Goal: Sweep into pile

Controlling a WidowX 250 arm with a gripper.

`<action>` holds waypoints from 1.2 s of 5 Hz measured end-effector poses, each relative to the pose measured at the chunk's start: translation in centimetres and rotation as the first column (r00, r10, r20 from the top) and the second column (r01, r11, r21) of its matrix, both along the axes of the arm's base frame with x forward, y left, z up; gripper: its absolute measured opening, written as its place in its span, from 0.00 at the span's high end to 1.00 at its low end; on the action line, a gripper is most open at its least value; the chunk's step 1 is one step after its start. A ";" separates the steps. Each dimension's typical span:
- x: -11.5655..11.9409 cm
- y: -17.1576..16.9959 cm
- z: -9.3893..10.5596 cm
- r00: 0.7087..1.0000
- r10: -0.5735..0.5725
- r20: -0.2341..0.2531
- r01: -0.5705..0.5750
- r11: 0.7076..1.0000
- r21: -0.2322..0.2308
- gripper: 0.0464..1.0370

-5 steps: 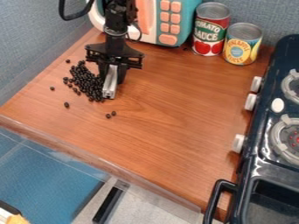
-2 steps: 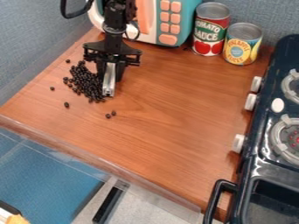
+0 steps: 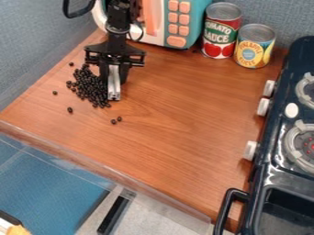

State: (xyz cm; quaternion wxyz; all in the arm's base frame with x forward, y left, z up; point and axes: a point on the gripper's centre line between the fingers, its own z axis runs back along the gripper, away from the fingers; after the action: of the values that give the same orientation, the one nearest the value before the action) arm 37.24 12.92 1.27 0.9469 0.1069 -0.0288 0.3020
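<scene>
On the wooden counter [image 3: 184, 124], toward its left side, dark beans [image 3: 92, 89] lie heaped with strays around them, just beside the silvery bar [image 3: 114, 89] clamped in the gripper [image 3: 114, 75]. I see a toy microwave [image 3: 178, 23] and two cans [image 3: 222, 30] near the blue-grey wall [image 3: 270, 13], and a toy stove [image 3: 279, 137] at the right.

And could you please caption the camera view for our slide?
Gripper beside a black bean pile, a few stray beans scattered on the counter.
</scene>
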 end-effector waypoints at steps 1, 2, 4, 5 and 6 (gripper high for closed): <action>-0.5 -1.2 0.1 0.999 0.022 -0.038 -0.024 0.998 -0.056 0.66; 0.0 -3.9 1.9 1.000 -0.007 -0.010 0.006 0.993 -0.118 0.66; 0.2 -8.3 2.6 0.994 -0.100 0.052 0.105 0.988 -0.111 0.66; 0.3 -11.6 2.0 0.985 -0.161 0.061 0.165 0.984 -0.071 0.66; 0.3 -13.5 0.9 0.982 -0.182 0.045 0.184 0.982 -0.047 0.66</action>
State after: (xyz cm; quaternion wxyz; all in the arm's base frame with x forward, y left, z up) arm 37.54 -0.59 2.21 0.9723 0.0736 -0.0501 0.2162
